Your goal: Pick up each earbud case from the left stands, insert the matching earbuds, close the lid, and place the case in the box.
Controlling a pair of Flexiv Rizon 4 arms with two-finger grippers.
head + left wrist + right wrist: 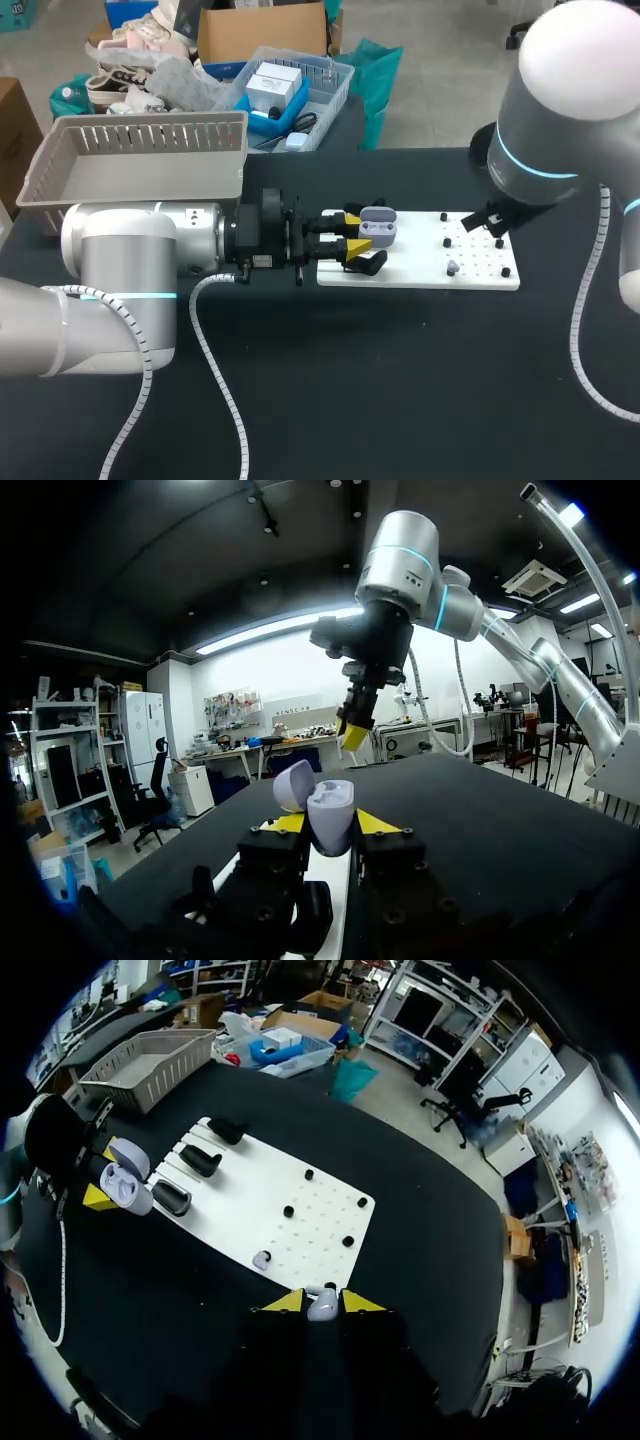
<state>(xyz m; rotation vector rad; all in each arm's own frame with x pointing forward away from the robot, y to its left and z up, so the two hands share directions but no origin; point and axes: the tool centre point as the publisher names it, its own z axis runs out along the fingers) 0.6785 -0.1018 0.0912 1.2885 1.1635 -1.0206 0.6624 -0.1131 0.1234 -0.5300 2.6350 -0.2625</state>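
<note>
My left gripper (356, 232) is shut on a lilac earbud case (379, 228) with its lid (293, 783) open, held just above the left end of the white board (420, 276). In the left wrist view the case (328, 818) sits upright between the yellow tips. My right gripper (322, 1302) is shut on a small lilac earbud (322, 1306), high above the board's right edge (300, 1220). A second earbud (262, 1259) rests on the board. The right gripper (352, 735) hangs ahead of the case.
Three black stands (200, 1160) stand on the board's left part, with several black pegs (288, 1211) on its right part. A grey slotted basket (140, 160) stands at the table's back left. A clear bin (290, 95) with boxes lies behind it.
</note>
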